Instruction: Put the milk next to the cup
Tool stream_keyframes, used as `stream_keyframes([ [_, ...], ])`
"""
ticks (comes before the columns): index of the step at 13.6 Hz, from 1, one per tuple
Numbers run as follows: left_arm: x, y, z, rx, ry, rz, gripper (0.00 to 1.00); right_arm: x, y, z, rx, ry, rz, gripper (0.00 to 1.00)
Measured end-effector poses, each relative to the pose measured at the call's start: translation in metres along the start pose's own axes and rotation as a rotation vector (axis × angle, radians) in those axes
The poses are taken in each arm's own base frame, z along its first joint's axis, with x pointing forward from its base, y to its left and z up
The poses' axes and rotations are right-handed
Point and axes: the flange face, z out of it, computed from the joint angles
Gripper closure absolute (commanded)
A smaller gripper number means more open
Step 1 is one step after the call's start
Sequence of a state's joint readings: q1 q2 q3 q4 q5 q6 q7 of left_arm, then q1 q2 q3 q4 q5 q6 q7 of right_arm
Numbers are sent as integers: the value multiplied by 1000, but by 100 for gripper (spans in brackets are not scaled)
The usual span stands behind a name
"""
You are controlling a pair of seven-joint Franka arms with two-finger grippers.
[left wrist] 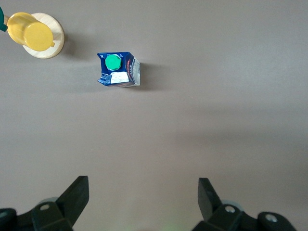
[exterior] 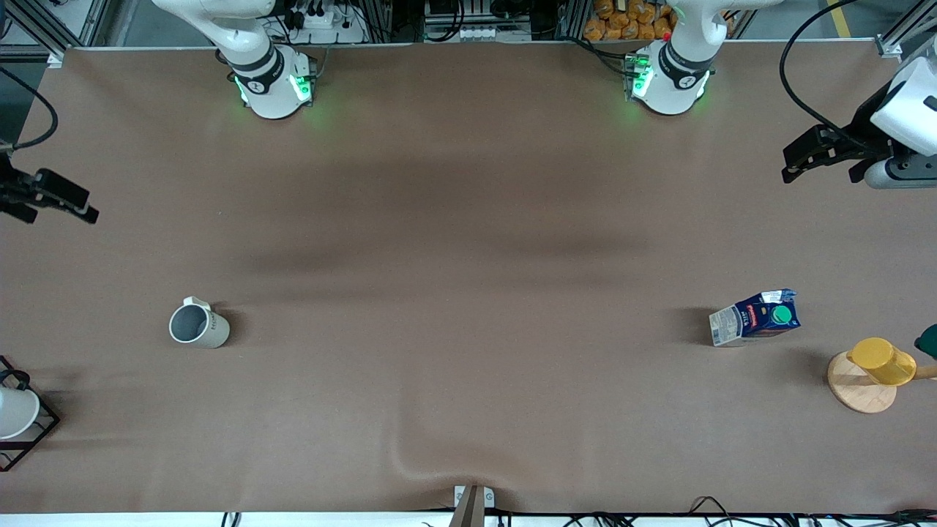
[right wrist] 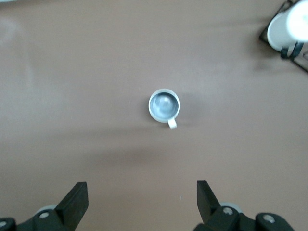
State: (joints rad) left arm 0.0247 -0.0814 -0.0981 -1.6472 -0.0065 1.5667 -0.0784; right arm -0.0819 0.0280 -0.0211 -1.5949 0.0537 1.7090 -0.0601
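Blue milk carton [exterior: 755, 318] stood ungrasped, well apart from the beige mug [exterior: 198, 325]. Left gripper [left wrist: 143, 202] and right gripper [right wrist: 142, 202] hung spread; reaching the mug was judged next.

The counter [exterior: 468, 256] is covered in plain brown sheeting with a ripple at the edge nearest the front camera. Toward the left arm's end stands the milk [exterior: 755, 318], with a yellow cup [exterior: 882, 361] on a wooden disc [exterior: 860, 395] beside it, nearer the camera. Well apart, toward the right arm's end, the cup [exterior: 198, 324] stands upright, and a white cup [exterior: 15, 412] in a black wire rack [exterior: 33, 435] sits at the counter's edge.
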Motion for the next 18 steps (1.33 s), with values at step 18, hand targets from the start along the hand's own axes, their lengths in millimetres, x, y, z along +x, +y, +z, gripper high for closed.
stream_keyframes([
  [18, 90, -55, 124, 12, -21, -87, 0, 94, -2, 223, -73, 64, -57, 0],
])
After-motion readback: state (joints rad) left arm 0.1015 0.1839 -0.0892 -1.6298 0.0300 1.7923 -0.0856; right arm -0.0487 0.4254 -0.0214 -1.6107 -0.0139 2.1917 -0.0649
